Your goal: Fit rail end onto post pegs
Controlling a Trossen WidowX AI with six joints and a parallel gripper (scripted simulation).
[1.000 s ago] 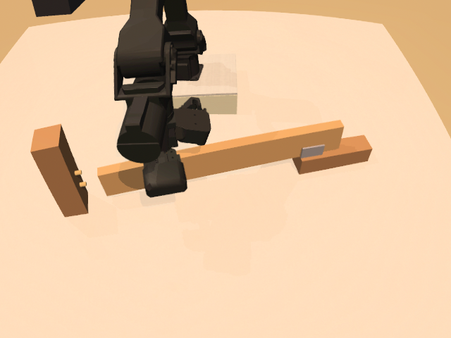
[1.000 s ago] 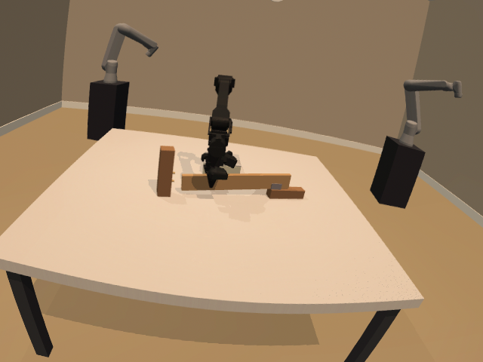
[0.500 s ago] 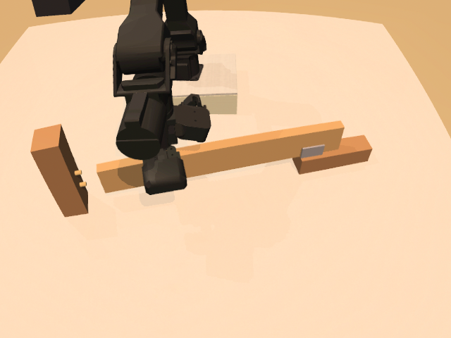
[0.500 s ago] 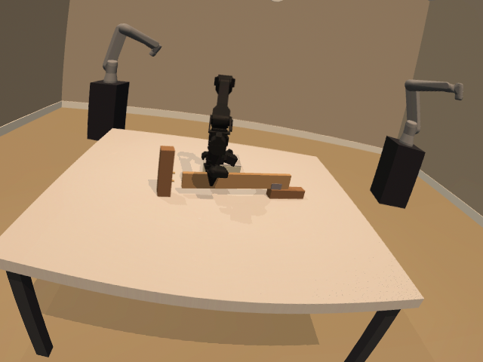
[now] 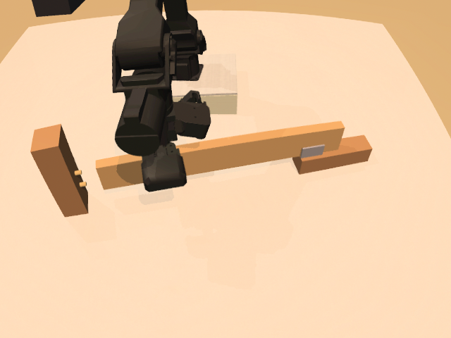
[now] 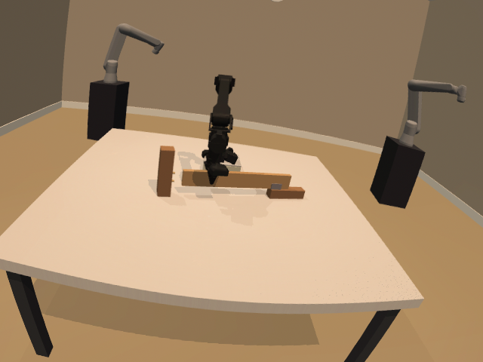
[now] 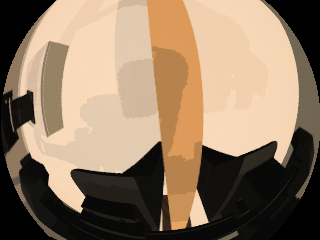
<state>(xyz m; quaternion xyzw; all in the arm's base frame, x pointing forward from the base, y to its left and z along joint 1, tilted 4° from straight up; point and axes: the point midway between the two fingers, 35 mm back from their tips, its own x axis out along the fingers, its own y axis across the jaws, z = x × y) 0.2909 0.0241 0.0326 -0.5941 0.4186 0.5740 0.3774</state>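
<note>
The long wooden rail [image 5: 232,154] [image 6: 249,180] [image 7: 172,30] stands on edge and looks about level, its near end raised off the table. Its far end sits in the grey bracket [image 5: 312,151] [image 6: 276,186] on the low footboard block [image 5: 338,160] [image 6: 292,193]. My gripper [image 5: 163,166] [image 6: 212,177] [image 7: 173,144] is shut on the rail close to its near end, one finger on each side. The upright post [image 5: 54,174] [image 6: 165,171] stands left of the rail. Its two pegs [image 5: 77,172] [image 6: 173,180] point at the rail's end, with a small gap between. The holes are hidden.
A pale box [image 5: 223,103] [image 6: 234,168] [image 7: 55,90] lies on the table behind the rail, close to the arm. In the exterior view two grey arms on black pedestals [image 6: 107,108] [image 6: 397,171] stand beyond the table.
</note>
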